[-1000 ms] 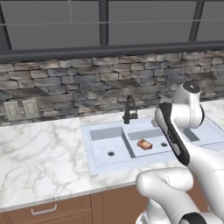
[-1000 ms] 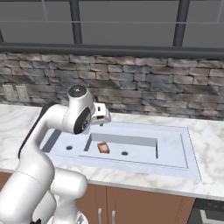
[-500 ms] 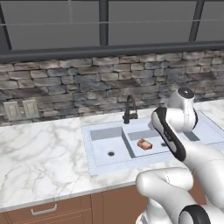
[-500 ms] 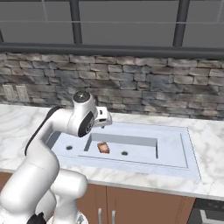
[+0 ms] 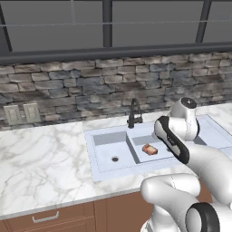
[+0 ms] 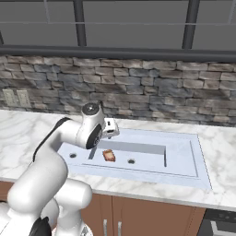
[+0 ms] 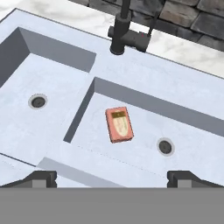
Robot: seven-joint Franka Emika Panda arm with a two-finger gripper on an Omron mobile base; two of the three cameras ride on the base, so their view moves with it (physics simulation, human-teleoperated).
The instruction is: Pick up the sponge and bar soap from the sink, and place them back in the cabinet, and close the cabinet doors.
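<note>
So the sink (image 7: 52, 26) is set in the counter (image 5: 45, 158), backsplash wall (image 5: 68, 90) behind it. Faucet (image 7: 124, 33) sits at the back, about over the divider. Soap (image 7: 119, 124) lies flat in the right basin, between divider and drain (image 7: 165, 146). Left basin has its own drain (image 7: 38, 101).

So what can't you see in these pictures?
- Left base view: the arm covers part of the right basin of the sink.
- Hand view: the top edge cuts off the faucet.
- Hand view: markings on the bar soap are too small to read.
</note>
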